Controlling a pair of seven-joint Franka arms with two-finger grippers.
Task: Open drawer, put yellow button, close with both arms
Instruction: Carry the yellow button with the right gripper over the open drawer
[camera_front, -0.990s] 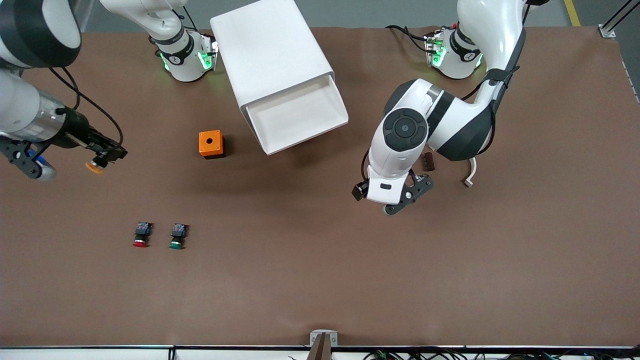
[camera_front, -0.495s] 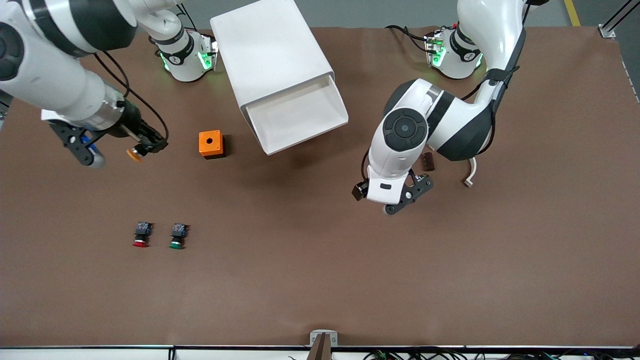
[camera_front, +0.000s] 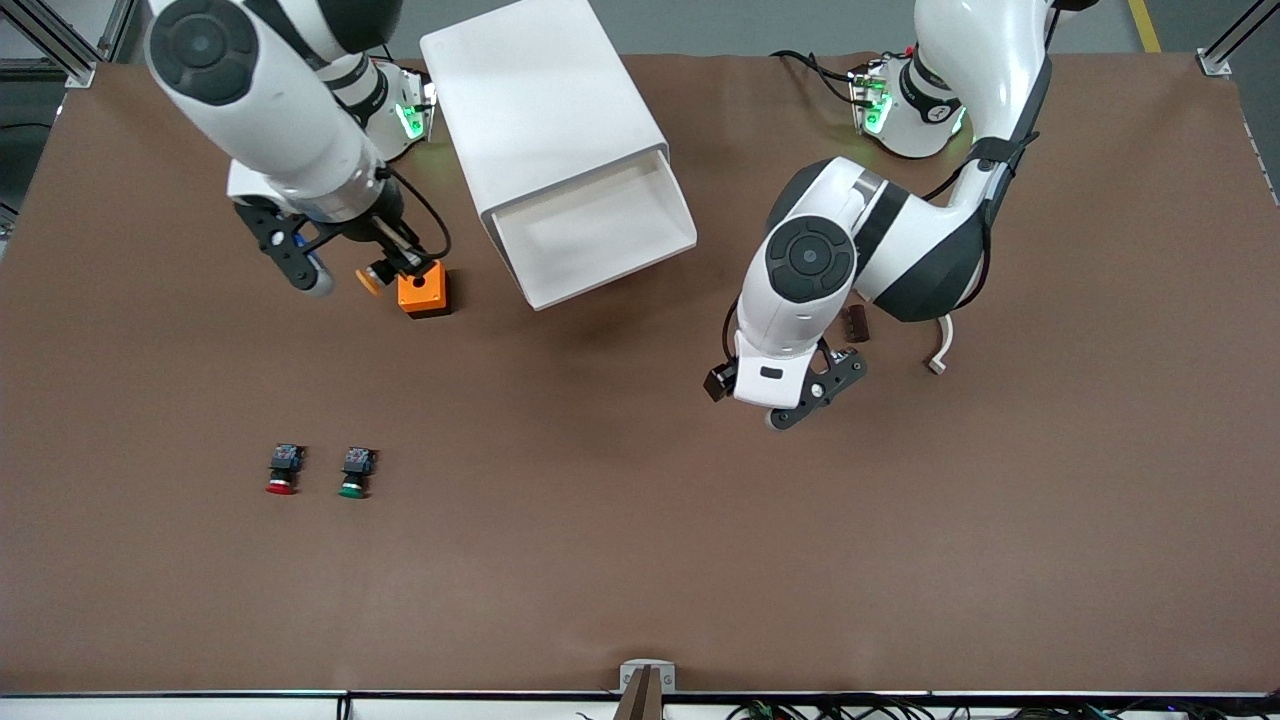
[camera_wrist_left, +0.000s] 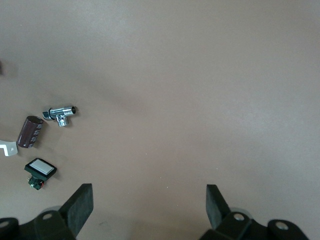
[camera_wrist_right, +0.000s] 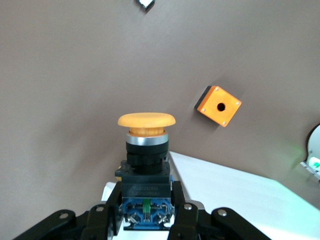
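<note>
Yellow-capped push button (camera_wrist_right: 146, 150), clenched in the right tool (camera_front: 385, 268), has travelled to the orange box (camera_front: 423, 291); the left tool (camera_wrist_left: 149, 207) waits, jaws spread.

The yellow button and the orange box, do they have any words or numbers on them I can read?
Yellow button, held in the right pincer: no writing shows on its cap or body.
Orange box: no writing, only a round hole on top.
Nothing readable anywhere else either.

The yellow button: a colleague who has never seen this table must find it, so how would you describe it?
Start at the white cabinet with its top drawer pulled open. Beside it, the right gripper hangs over an orange box, shut on the yellow button. The red-capped button and green-capped button lie on the table; only this one is held.
</note>
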